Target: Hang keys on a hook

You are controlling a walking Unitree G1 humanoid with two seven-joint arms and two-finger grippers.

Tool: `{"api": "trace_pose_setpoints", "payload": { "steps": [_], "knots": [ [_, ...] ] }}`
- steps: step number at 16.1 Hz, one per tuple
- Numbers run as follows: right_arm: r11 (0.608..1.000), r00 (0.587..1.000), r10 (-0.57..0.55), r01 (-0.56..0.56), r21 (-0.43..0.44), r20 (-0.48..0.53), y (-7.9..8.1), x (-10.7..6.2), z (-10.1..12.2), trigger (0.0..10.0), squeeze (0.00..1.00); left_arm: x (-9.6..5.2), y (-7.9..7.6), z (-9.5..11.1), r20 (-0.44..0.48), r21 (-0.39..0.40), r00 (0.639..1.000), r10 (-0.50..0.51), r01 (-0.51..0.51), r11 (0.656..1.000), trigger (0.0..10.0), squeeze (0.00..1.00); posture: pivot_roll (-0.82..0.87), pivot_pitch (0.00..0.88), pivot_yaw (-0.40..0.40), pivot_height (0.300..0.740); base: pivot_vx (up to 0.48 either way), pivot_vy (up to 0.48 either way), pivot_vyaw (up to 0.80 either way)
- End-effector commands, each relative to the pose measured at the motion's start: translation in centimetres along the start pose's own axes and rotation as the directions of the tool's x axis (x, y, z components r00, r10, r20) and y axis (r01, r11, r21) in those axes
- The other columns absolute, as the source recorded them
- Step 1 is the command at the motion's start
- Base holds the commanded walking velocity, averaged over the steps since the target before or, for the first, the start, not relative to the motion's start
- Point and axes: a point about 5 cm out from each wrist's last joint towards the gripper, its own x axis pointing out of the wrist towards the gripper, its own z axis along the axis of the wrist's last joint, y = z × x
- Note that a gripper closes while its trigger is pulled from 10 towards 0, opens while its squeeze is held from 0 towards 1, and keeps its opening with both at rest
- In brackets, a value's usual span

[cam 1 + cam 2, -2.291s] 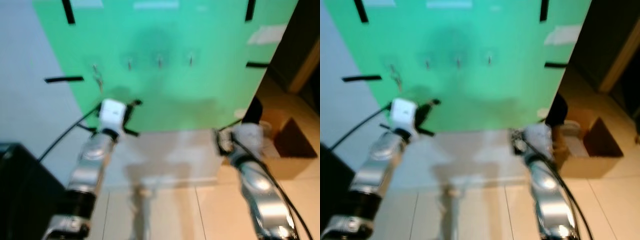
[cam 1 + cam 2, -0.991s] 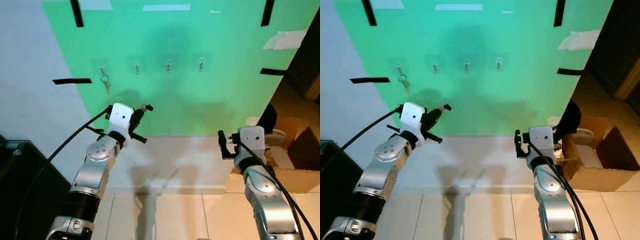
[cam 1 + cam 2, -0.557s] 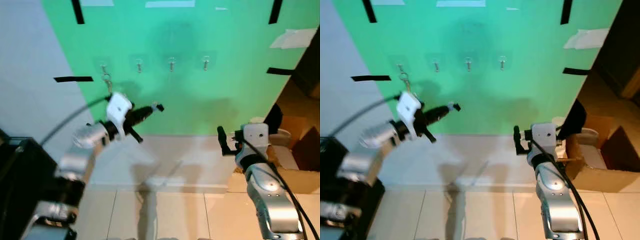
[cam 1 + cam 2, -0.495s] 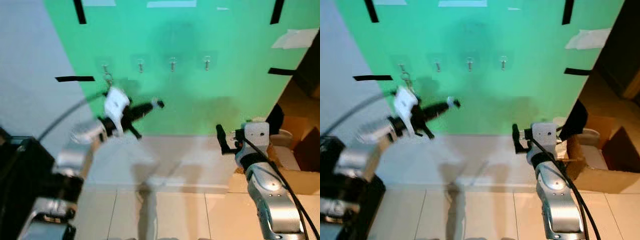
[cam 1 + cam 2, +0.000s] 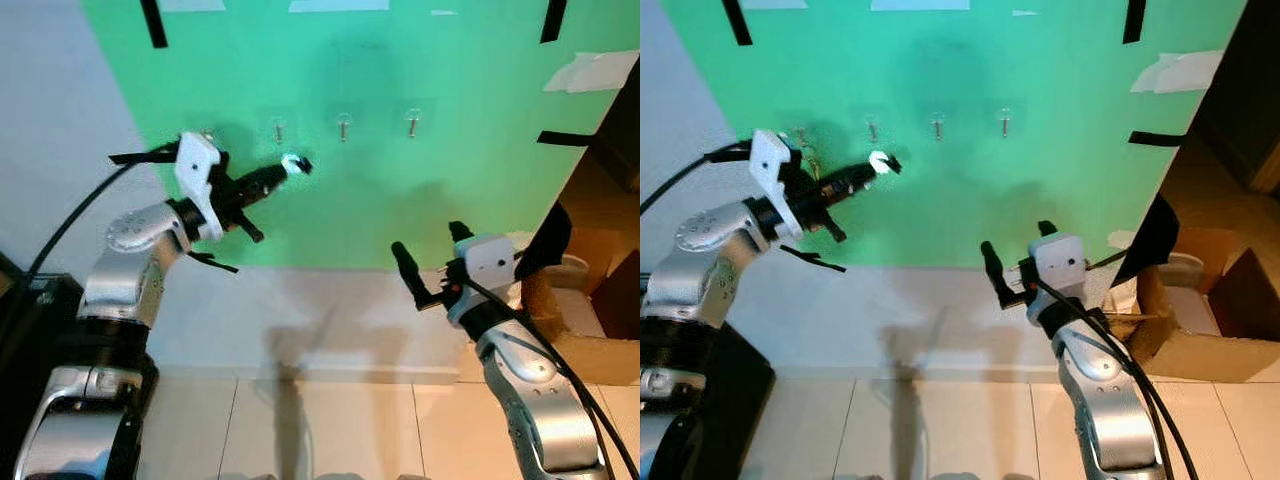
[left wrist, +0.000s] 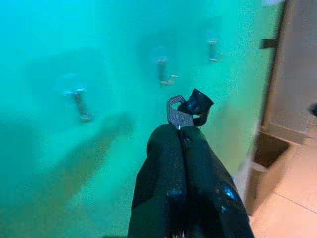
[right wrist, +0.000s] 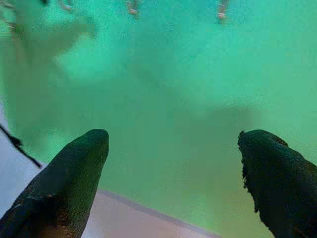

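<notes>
Toward upper left of the frame, swung the left gripper up beside the hooks, fingers pinching the key, hanging evidently near; right gripper spread wide, idle.

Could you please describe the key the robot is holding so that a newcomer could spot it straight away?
Start at the green wall with its row of hooks. Just below the hooks, the left gripper reaches up from the left. The key is the small dark metal piece pinched at its shut fingertips, with a black tag beside it.
</notes>
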Motion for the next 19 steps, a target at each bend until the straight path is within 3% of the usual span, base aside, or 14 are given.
{"api": "trace_pose_setpoints", "payload": {
  "steps": [1, 5, 10, 19],
  "knots": [
    [0.999, 0.998, 0.035, -0.035, 0.003, 0.044, 0.6, 0.3, 1.0, 10.0, 0.00, -0.3, 1.1, 1.0, 0.020, 0.043, 0.998, 0.061, -0.062, 0.997, 10.0, 0.00, -0.09, 0.000, 0.100, 0.740, 0.000, 0.000, 0.00],
    [0.997, 0.995, 0.073, -0.073, 0.008, 0.066, 1.4, 0.8, 1.4, 10.0, 0.00, -0.8, 2.9, 1.9, 0.055, 0.046, 0.985, 0.161, -0.163, 0.985, 10.0, 0.00, -0.08, 0.000, 0.100, 0.740, 0.000, 0.000, 0.00],
    [0.995, 0.993, 0.099, -0.098, -0.020, 0.062, 1.9, 1.1, 1.7, 10.0, 0.00, -0.7, 3.7, 1.0, 0.003, 0.083, 0.969, 0.248, -0.247, 0.965, 10.0, 0.00, -0.09, 0.000, 0.111, 0.740, 0.000, 0.000, 0.00],
    [0.991, 0.990, 0.127, -0.123, -0.060, 0.068, 1.8, 1.8, 2.3, 10.0, 0.00, 2.8, 2.8, 0.4, -0.013, 0.065, 0.980, 0.199, -0.198, 0.978, 10.0, 0.00, -0.10, 0.000, 0.124, 0.740, 0.000, 0.000, 0.00]
  ]
}}
